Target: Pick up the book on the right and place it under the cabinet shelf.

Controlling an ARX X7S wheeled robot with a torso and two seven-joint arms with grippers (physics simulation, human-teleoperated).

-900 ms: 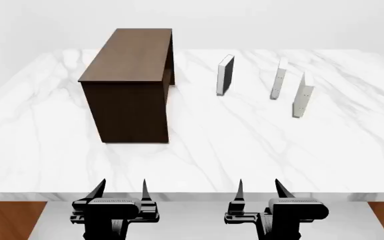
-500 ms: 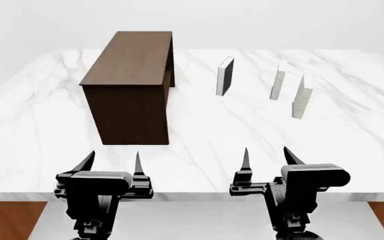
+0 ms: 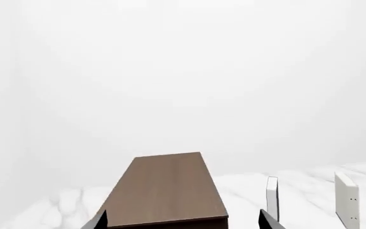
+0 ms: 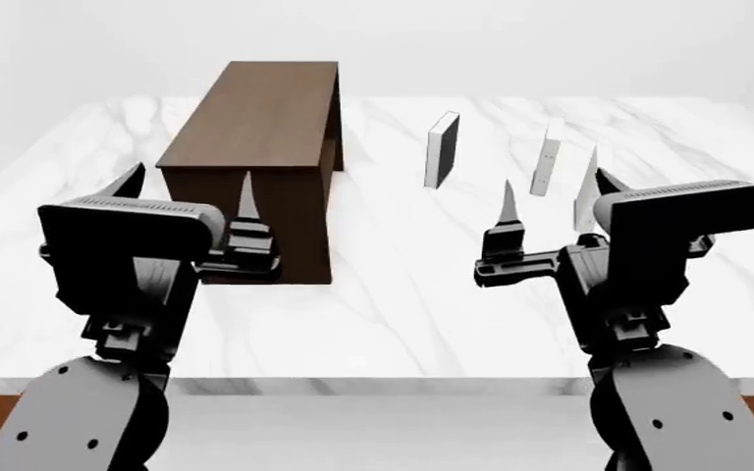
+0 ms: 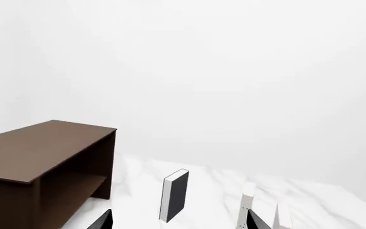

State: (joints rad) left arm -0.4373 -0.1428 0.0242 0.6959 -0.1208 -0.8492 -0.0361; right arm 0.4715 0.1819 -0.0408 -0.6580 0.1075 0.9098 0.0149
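Now reach your right gripper, jaws spread, to the rightmost book, squaring up across its thin upright sides; left gripper spread too.

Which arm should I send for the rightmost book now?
Right, I'd say. The right tool is open and sits just in front of the rightmost white book, which stands upright. The left tool is open too, but it hangs in front of the cabinet, across the table.
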